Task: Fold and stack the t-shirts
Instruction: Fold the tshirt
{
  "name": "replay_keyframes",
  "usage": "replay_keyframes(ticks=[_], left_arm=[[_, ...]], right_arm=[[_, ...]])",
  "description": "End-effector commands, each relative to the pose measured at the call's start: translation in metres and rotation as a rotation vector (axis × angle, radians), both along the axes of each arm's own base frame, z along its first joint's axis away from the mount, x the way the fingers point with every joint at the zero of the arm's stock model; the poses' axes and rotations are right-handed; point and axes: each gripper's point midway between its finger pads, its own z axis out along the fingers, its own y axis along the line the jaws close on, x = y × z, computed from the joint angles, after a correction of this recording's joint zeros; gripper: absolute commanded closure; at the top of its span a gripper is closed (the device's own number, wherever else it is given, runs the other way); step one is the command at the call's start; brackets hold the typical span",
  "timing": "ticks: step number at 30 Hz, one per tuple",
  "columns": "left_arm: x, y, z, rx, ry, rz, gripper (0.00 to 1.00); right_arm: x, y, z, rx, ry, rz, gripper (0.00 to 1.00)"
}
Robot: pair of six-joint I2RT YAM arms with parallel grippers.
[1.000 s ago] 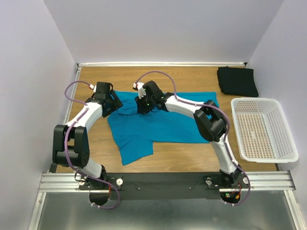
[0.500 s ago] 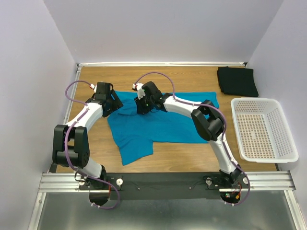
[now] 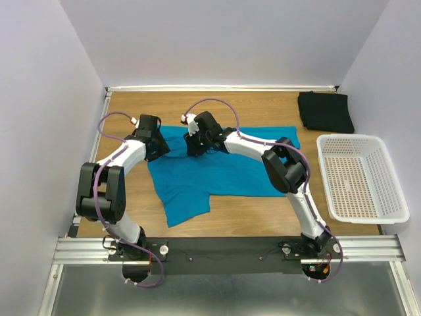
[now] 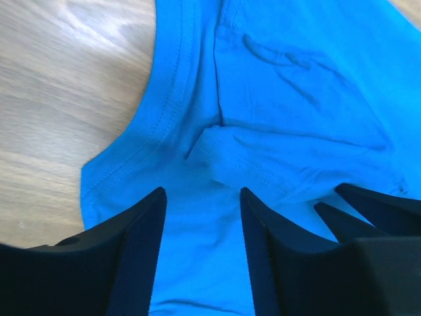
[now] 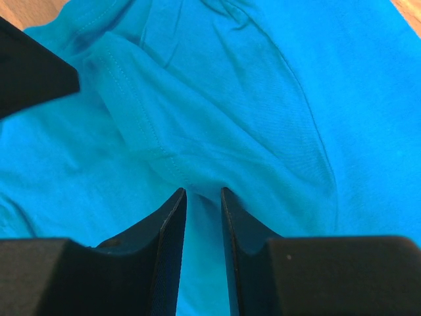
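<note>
On the worktop (image 3: 263, 108), right fingers (image 5: 170, 250) stand part open at a teal t-shirt (image 3: 230, 174) fold; left fingers (image 4: 141, 250) gape open above it.

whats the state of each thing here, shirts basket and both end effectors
teal-blue t-shirt: unfolded, spread out, rumpled at far edge
black t-shirt: folded, far right corner
white basket: upright, empty
left end effector: open, over the teal-blue hem
right end effector: part open at a teal-blue fold
</note>
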Motion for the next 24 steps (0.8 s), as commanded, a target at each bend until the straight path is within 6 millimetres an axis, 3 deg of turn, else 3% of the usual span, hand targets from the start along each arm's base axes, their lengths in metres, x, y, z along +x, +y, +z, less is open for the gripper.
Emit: replay_keyframes(ticks=[1, 12, 24], left_arm=[[0.007, -0.003, -0.009, 0.028, 0.005, -0.003, 0.47], [0.018, 0.004, -0.019, 0.077, 0.017, 0.042, 0.48], [0.027, -0.004, -0.025, 0.066, 0.013, 0.032, 0.5]], right_arm=[[0.007, 0.005, 0.019, 0.016, -0.059, 0.001, 0.64], [0.004, 0.004, 0.018, 0.016, -0.052, 0.005, 0.64], [0.001, 0.002, 0.016, 0.013, -0.041, 0.004, 0.64]])
